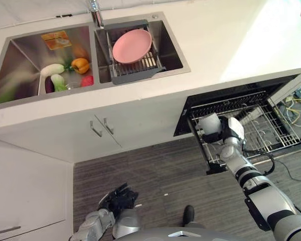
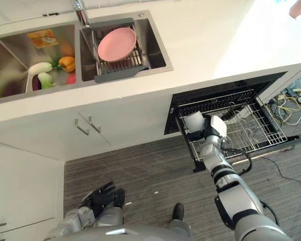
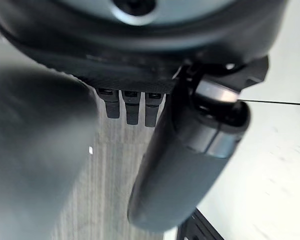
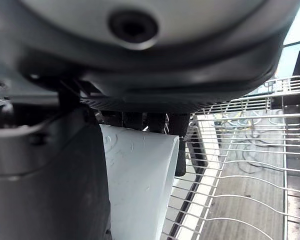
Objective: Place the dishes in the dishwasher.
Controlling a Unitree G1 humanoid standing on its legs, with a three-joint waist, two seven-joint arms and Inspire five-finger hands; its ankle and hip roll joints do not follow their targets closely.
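White cup (image 1: 209,122) clamped in right hand (image 1: 226,131), right of centre, over rack (image 1: 271,128) left side. Pink plate (image 1: 132,45) waiting in sink (image 1: 170,47), upper centre. Left hand (image 1: 118,198) idle, fingers loose. Risk: rim snagging wires, tipping.

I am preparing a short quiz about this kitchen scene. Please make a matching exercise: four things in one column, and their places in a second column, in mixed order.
Things:
1. pink plate
2. white cup
3. orange pepper
4. left robot hand

Places:
A. left sink basin
B. low over the floor
C. grey rack in the right sink basin
D. in the right robot hand, over the dishwasher rack

Pairs: 1-C, 2-D, 3-A, 4-B
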